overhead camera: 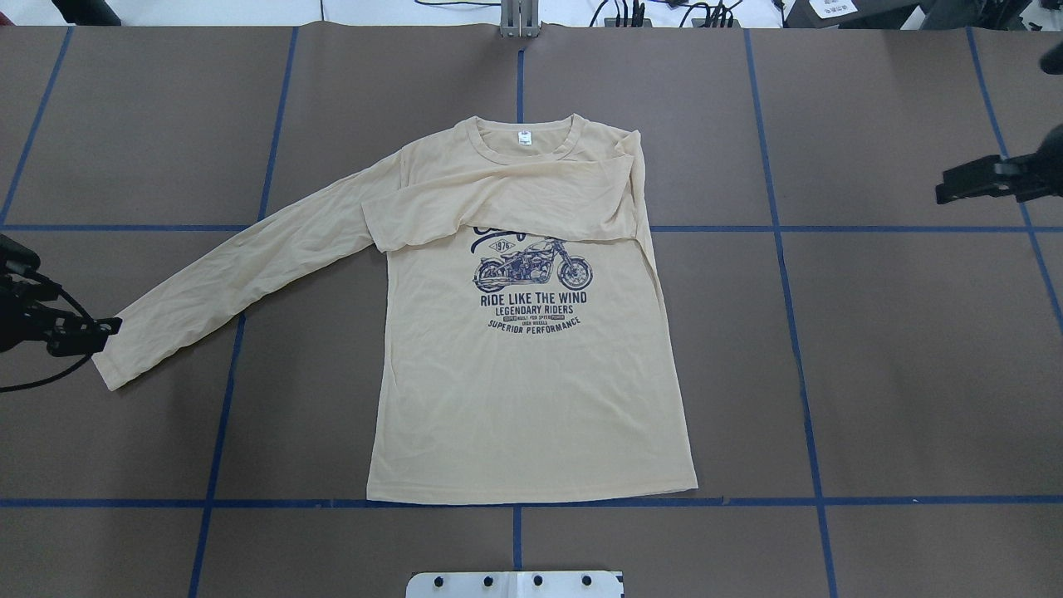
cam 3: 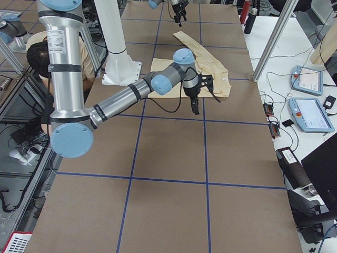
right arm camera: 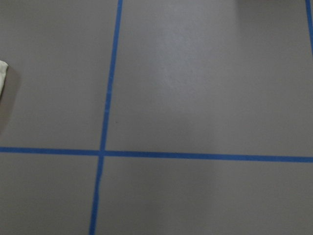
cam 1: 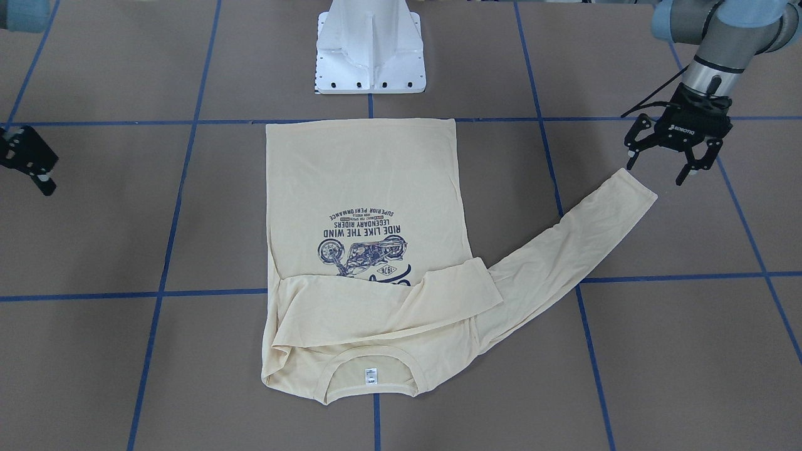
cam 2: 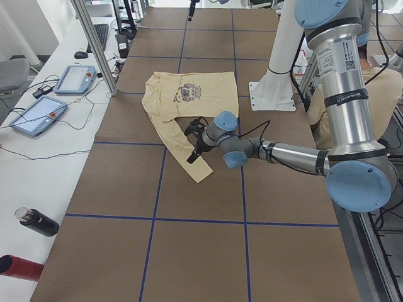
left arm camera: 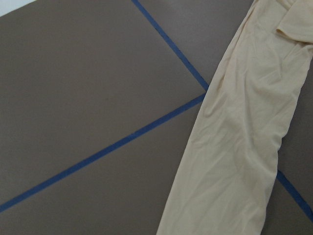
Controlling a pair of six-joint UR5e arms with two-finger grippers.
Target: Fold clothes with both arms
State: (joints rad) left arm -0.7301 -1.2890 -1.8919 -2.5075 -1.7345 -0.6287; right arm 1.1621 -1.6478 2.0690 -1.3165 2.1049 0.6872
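Lying flat on the worktop (overhead camera: pixel 913 374), the T-shirt (overhead camera: pixel 531 399) has one sleeve (overhead camera: pixel 498 199) folded across its chest, the other stretched toward my left pincer (cam 1: pixel 655 174), spread just beside the cuff (cam 1: pixel 631 188). My right pincer (cam 1: pixel 44 181) hangs well apart; it is spread too.

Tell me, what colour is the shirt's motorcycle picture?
Navy blue motorcycle print on a cream-yellow shirt, clearest in the overhead view.

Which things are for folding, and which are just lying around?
For the job:
shirt
left tool
right tool

Just lying about:
black bottle
red bottle
screens on the side bench
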